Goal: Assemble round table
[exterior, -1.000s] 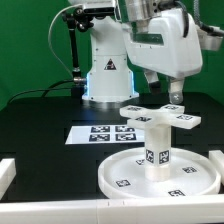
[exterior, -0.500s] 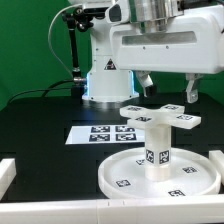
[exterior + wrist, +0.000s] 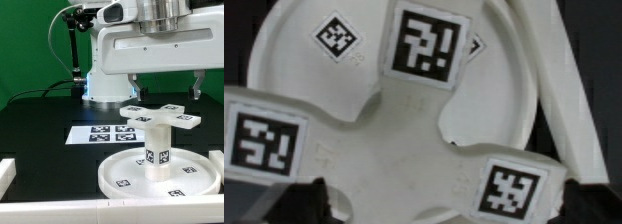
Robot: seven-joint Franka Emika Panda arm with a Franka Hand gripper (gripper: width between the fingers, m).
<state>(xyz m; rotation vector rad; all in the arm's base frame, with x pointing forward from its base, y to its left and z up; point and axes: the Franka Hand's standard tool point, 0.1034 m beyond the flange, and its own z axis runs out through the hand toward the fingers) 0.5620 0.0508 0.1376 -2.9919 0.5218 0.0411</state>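
Note:
The large round disc (image 3: 125,172) lies at the table's front. The short cylinder leg (image 3: 157,146) stands upright on its middle. The cross-shaped piece (image 3: 160,116) lies flat on top of the leg. My gripper (image 3: 166,88) hangs open just above the cross, one finger (image 3: 134,86) toward the exterior view's left and the other toward its right. In the wrist view the cross (image 3: 393,140) fills the picture, with the disc (image 3: 313,70) below it. The gripper (image 3: 441,205) stands over the cross's hub, its dark fingertips (image 3: 299,202) wide apart and touching nothing that I can see.
The marker board (image 3: 100,133) lies flat behind the disc. The robot's base (image 3: 106,72) stands at the back. A low white wall (image 3: 8,178) runs along the front at the exterior view's left.
The hand has turned about its axis. Its fingers now straddle the space above the cross. The furniture parts have not moved.

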